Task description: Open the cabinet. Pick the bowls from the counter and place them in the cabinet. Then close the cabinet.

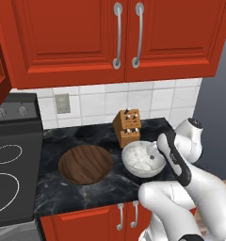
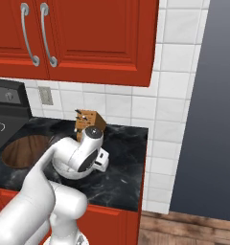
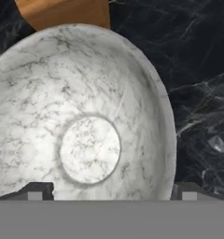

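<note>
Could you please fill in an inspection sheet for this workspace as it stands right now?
Surface: black marble counter, no spills seen.
Job's things: cabinet doors shut; marble bowl and wooden bowl upright on the counter, apart.
Clutter: knife block behind the marble bowl.
Gripper: gripper open, over the marble bowl, holding nothing.
Cables: nothing seen.
Surroundings: stove left of the counter; tiled wall with outlet.

Two bowls, one knife block, perhaps four cabinet doors.
</note>
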Available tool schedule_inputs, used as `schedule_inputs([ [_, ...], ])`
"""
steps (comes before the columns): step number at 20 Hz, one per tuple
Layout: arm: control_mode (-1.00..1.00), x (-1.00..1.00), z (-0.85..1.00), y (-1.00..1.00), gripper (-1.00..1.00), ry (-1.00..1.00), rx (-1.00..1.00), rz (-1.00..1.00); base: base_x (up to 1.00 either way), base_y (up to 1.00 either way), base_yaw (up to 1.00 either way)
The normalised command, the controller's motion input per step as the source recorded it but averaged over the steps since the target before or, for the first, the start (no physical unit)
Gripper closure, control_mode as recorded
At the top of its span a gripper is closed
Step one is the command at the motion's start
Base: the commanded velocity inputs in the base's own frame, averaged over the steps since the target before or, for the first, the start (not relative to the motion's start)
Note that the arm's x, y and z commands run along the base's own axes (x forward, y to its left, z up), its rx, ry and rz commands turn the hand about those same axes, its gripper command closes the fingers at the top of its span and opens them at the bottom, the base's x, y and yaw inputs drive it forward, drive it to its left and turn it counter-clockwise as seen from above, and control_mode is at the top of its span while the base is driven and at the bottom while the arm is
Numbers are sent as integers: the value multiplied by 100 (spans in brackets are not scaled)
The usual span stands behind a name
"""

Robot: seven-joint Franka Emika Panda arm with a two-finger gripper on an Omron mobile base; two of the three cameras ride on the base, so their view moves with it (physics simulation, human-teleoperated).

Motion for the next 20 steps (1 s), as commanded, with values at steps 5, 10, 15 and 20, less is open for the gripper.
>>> schedule_inputs([
  [5, -100, 5, -27, 31, 100, 0, 0, 0, 0, 0, 0],
  [10, -100, 0, -36, 30, 100, 0, 0, 0, 0, 0, 0],
  [15, -100, 0, -42, 39, 100, 1, -3, 0, 0, 0, 0],
  [20, -100, -9, -17, 10, 100, 0, -2, 0, 0, 0, 0],
])
